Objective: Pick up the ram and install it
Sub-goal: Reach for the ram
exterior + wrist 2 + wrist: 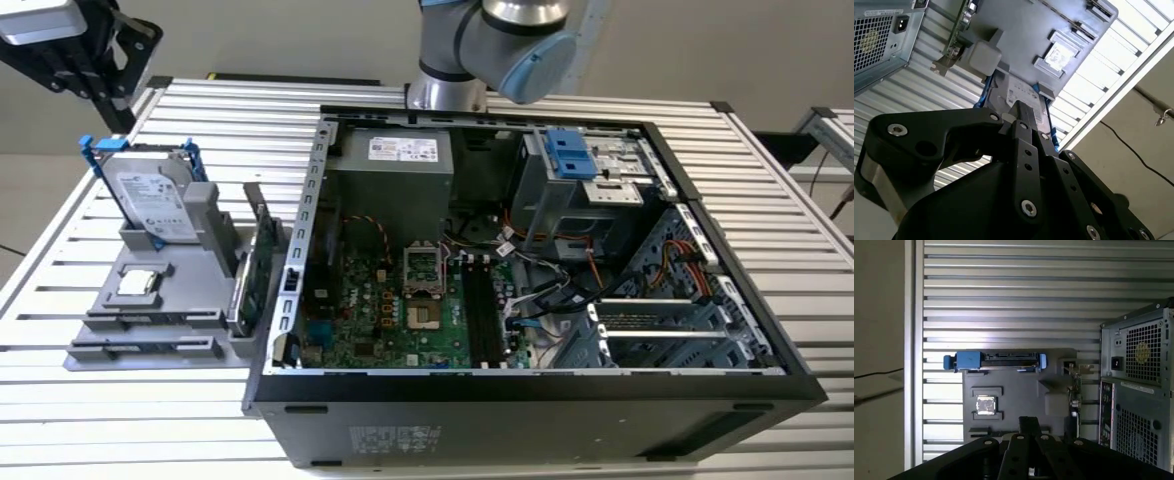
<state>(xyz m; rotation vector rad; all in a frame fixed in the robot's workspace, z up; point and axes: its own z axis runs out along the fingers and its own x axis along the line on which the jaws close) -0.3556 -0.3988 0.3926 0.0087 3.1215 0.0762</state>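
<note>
Item: ram (242, 292). A long, narrow, thin dark stick, showing nearly edge-on in the exterior view, so its chips are not making themselves out. It is standing upright on one long edge in a slot of the grey holder (147, 345), along the holder's front side in the exterior view. It is sitting just beside the taller green card (267, 255), which is standing between it and the open computer case (534, 410). It is resting outside the case, not yet installed.

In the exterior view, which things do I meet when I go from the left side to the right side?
hard drive → card → motherboard → blue bracket
</note>
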